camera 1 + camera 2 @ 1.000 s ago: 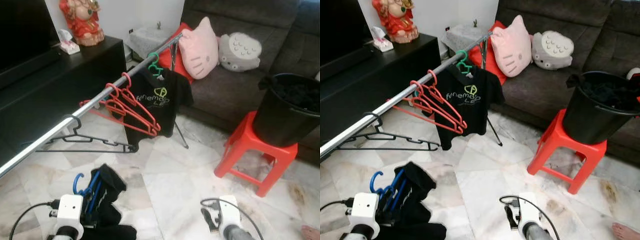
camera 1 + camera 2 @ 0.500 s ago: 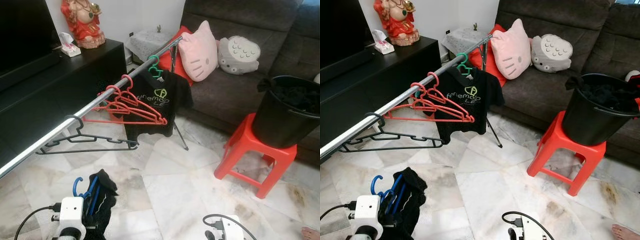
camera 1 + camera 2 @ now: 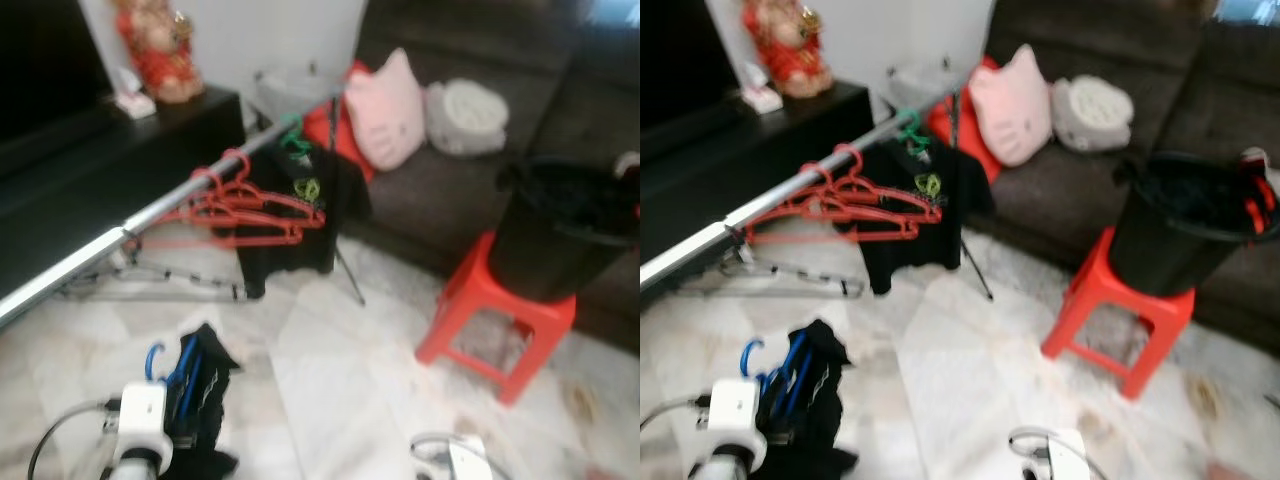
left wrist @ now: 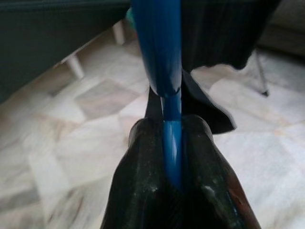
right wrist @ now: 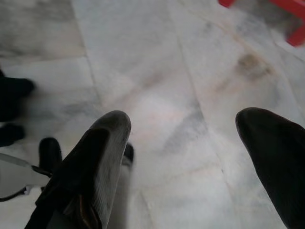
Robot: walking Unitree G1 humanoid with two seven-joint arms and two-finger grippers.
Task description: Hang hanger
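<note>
Left gripper (image 4: 174,157) is clamped shut on the stem of a blue hanger (image 4: 159,45), which carries a black garment (image 3: 200,385) draped over it; both are held low over the marble floor (image 3: 330,370), well short of the silver rail (image 3: 160,205) they should go on. Right gripper (image 5: 190,143) hangs idle above bare floor, its fingers spread wide with nothing between them.

Along the rail sit a cluster of red hangers (image 3: 245,200), a black hanger (image 3: 150,280) nearer its lower end, and a black printed T-shirt (image 3: 300,210) on a green hanger (image 3: 292,135) further up. My judgement: the free stretch between those hangers is narrow, so the blue hook could snag the red ones or knock them along the rail. The garment could also slide off while the arm lifts.

Only the left wrist view makes the pinch on the stem plain. From the head views, blurred here, comes the rail's whole run, the black bucket (image 3: 570,235) on the red stool (image 3: 495,320), and the sofa cushions (image 3: 395,110).
</note>
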